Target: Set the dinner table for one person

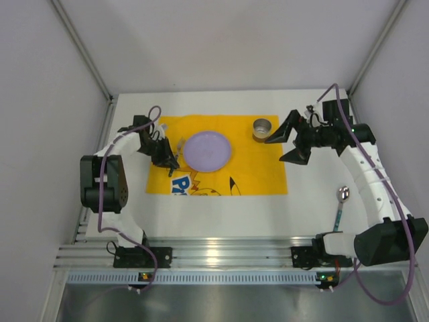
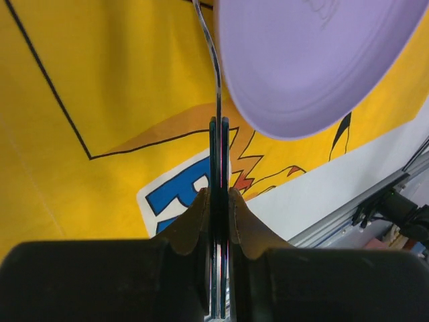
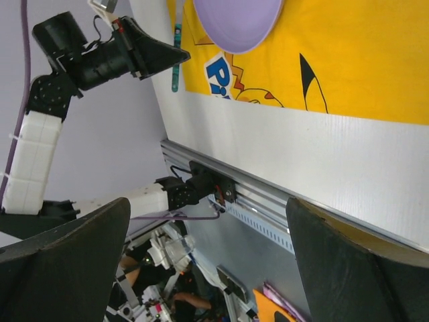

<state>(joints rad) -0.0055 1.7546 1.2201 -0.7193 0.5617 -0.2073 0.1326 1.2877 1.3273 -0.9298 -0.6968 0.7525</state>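
Pinching a thin utensil [image 2: 218,147] beside the purple plate [image 2: 308,60], the left gripper [image 2: 218,198] shows its grip at the wrist and from above; overhead, the right gripper [image 1: 275,149] gapes wide beside the metal cup [image 1: 263,129] near the yellow mat's [image 1: 261,174] far right corner; the dinner table [image 1: 221,215], matte white, spreads beneath.

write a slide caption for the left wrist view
Left gripper shut on a thin metal utensil, edge-on over the yellow mat, just beside the purple plate.
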